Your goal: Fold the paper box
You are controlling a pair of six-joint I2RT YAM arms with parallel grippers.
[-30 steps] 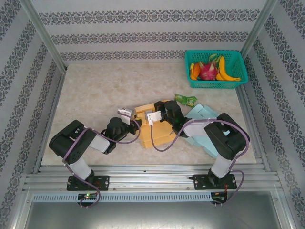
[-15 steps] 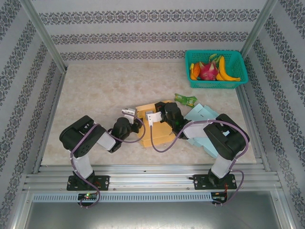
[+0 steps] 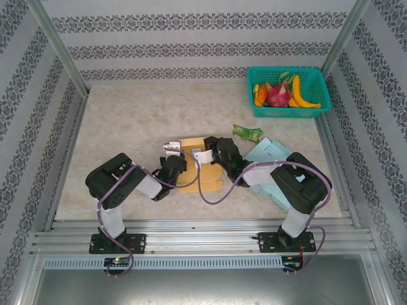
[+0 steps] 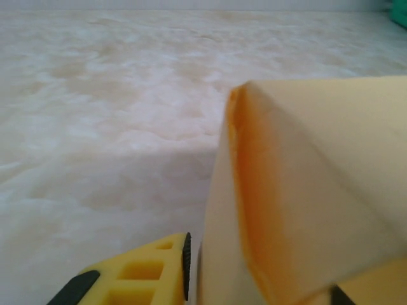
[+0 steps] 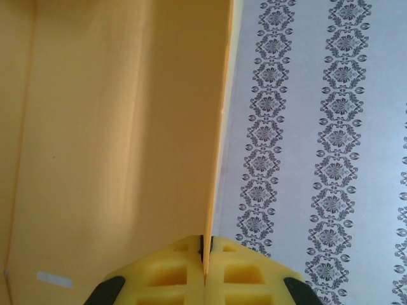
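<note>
The yellow paper box [image 3: 210, 178] lies part-folded at the table's middle, between both arms. My left gripper [image 3: 177, 159] is at the box's left side. In the left wrist view a folded corner of the box [image 4: 305, 178] stands between the jaws of that gripper [image 4: 261, 283]. The left fingertip pad [image 4: 186, 267] rests against the panel, and the other finger is mostly hidden behind it. My right gripper [image 3: 205, 154] holds the box from the right. In the right wrist view that gripper [image 5: 205, 254] is shut on the thin edge of an upright box wall [image 5: 114, 127].
A green basket [image 3: 321, 101] of fruit stands at the back right. A small green packet [image 3: 248, 132] lies just behind the box. A flat light-blue paper sheet [image 3: 270, 155] lies under the right arm. Patterned walls enclose the table.
My left arm has moved right up to the box and its jaws have narrowed onto the box's left side. The box has shifted a little left. The right gripper keeps its hold.
</note>
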